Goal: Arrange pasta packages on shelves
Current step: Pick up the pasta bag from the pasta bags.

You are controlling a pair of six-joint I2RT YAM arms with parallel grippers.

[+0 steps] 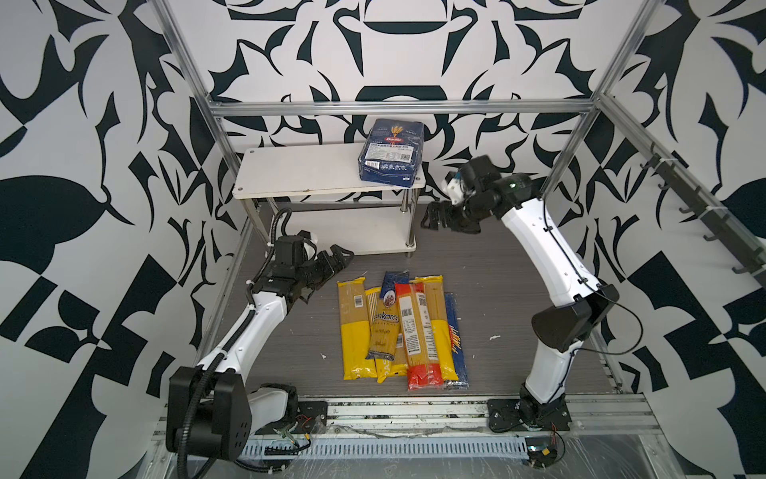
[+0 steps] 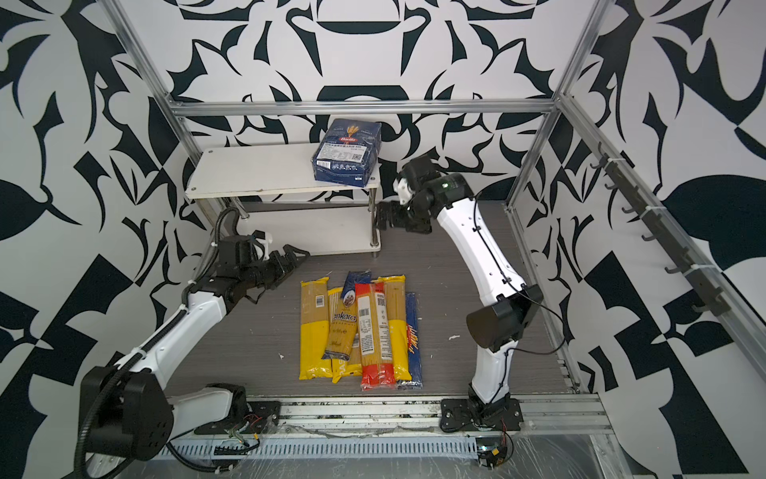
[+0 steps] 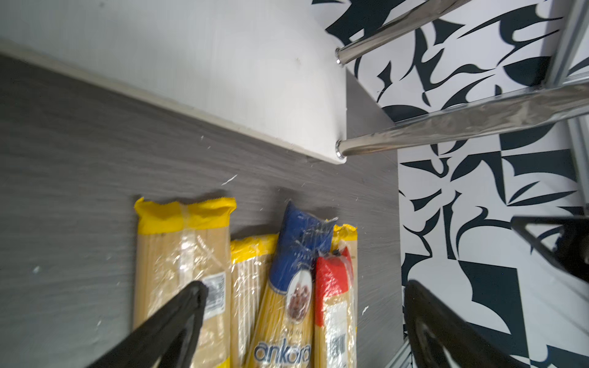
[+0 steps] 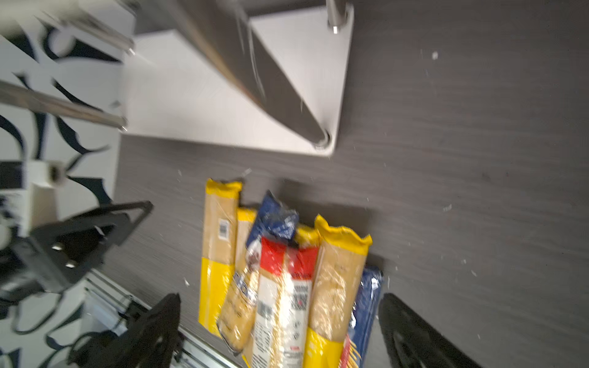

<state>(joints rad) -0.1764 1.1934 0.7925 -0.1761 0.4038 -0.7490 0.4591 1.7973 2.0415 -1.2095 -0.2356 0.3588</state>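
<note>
The left gripper [image 1: 342, 258] is spread wide with nothing between its fingers [image 3: 188, 306]. It hovers low over the grey wood-grain table [image 1: 282, 344], near the front left part of the lower board [image 1: 352, 234] of the shelves and just off the far end of the pasta pile. The right gripper [image 1: 433, 217] is also spread and empty, and its black fingers [image 4: 165, 315] frame the pile from above in the blurred right wrist view. In both top views it sits just beside the right end of the rack, near the front chrome post [image 1: 410, 220], at a height between the two boards. I cannot tell whether it touches the post.

The wide dark-blue Barilla bag [image 1: 391, 155] lies on the right end of the top board [image 1: 298, 174], and its near edge reaches the board's front rim. The rest of that board and the visible part of the lower board are bare white.

The long spaghetti packs lie side by side on the table in front of the rack, lengthwise toward it. From the left arm's side they are:
- a yellow pack [image 1: 352, 327]
- a second yellow pack [image 1: 387, 367], partly under the others
- the blue-topped Ankara pack [image 1: 383, 327], lying slanted on top
- a red pack [image 1: 416, 331]
- another yellow pack [image 1: 437, 327]
- a dark-blue pack [image 1: 456, 331] at the edge of the pile
</note>
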